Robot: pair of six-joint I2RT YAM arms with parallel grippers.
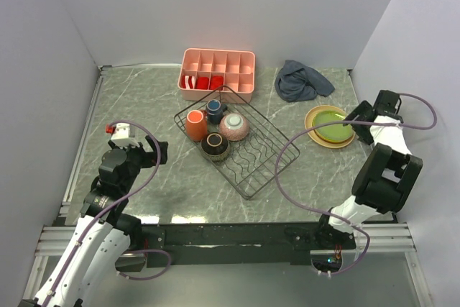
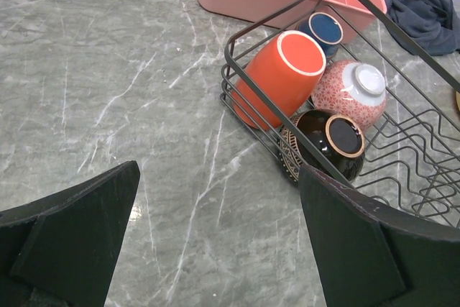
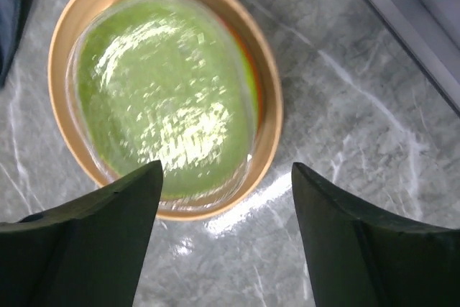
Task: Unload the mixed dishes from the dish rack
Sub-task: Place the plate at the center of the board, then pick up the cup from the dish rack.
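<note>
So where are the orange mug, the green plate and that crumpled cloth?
orange mug (image 2: 264,90), left wrist view, on its side wall.
green plate (image 3: 165,98), right wrist view, on its glossy middle.
crumpled cloth (image 1: 302,81), top view, on its bunched middle.

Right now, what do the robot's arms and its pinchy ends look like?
Both the left arm and right arm are chunky, built of white and black sections. A thin purplish-grey cable loops along each. The left end effector and right end effector each have two flat, wedge-shaped black fingers. A small red-and-white part sits by the left wrist.
</note>
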